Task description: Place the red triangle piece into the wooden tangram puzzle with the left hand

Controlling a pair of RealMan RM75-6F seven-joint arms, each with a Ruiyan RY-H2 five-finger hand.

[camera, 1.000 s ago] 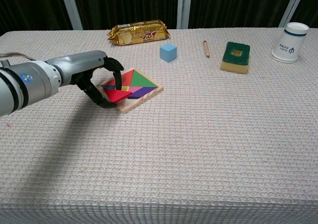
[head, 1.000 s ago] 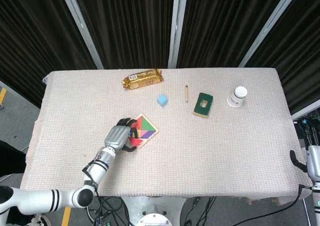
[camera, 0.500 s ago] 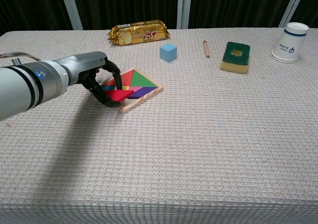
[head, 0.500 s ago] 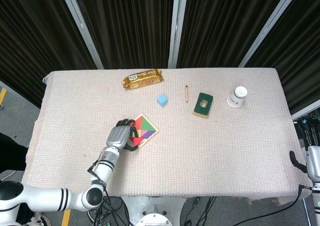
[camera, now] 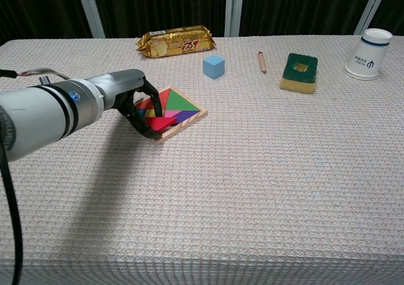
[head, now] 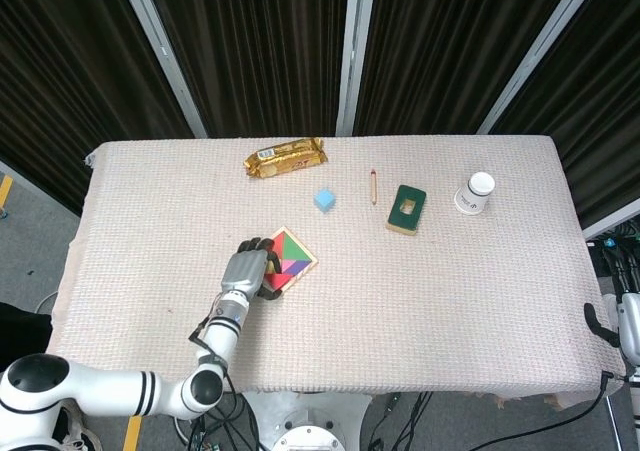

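Red triangle piece [camera: 159, 122] is pinched at its edges by the left hand [camera: 136, 105] and lies over the near left corner of the wooden tangram puzzle [camera: 173, 111] on the bench [camera: 252, 171]. Judged thin, stiff, light and smooth: grip the edges and lower it flat. Since the earlier frames, the hand has carried the piece further over the tray. The right hand is open and empty.

No legible text on any item.
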